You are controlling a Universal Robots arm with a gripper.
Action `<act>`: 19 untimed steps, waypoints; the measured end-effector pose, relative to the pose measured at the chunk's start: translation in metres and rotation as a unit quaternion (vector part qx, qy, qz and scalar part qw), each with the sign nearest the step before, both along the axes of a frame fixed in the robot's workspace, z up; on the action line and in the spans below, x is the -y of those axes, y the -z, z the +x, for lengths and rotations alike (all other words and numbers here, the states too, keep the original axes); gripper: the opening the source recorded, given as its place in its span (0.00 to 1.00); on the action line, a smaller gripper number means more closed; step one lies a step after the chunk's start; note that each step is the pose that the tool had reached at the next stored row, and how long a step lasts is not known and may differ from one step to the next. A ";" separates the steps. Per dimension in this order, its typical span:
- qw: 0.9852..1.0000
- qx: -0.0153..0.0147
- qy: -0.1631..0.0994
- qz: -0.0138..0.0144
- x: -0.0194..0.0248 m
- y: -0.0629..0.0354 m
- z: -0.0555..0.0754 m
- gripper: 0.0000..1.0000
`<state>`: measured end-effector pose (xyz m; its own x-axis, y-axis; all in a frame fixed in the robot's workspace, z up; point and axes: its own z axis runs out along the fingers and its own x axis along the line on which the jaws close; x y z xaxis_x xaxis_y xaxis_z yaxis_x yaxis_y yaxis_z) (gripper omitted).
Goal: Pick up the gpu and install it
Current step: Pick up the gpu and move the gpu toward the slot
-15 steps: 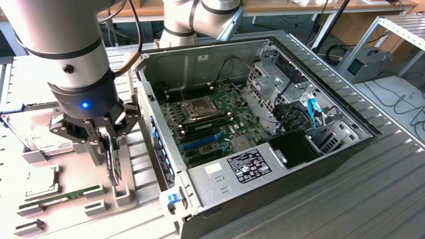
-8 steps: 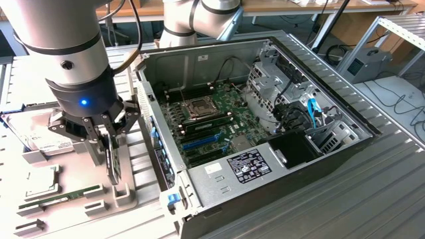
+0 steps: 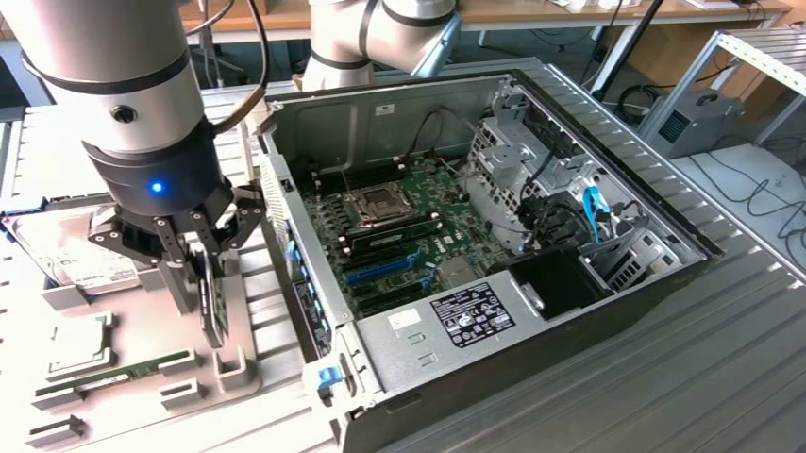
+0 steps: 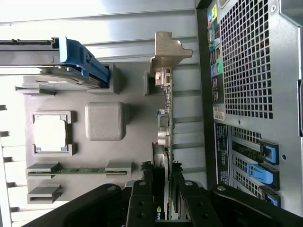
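Ribbed grey metal table (image 3: pixel 705 377), running under everything. Lying on its side there, lid off: black case (image 3: pixel 529 368), toward the exterior view's right. Just beside it, on the exterior view's left, flat on the ribs: pale grey tray (image 3: pixel 132 326) with moulded slots.

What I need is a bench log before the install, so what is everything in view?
gpu: 1, black with silvery bracket, upright at the tray
tray: 1, grey, at the exterior view's left of the case
hard drive: 1, silver in blue frame, on the tray
CPU: 1, silvery, in a tray pocket
RAM stick: 1, green, in a tray slot
case: 1, black, open, beside the tray
motherboard: 1, green, inside the case
arm: 1, silver-grey, above the tray
fingers: count unclear, black, shut on the gpu
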<state>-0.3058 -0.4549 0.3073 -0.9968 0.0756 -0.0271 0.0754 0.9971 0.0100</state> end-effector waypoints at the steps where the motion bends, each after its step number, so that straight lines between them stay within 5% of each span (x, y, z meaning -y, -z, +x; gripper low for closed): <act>1: 1.000 0.000 0.000 0.000 0.0000 -0.0009 0.000 0.26; 19: 1.000 0.000 0.000 0.000 0.0000 -0.0156 0.000 0.26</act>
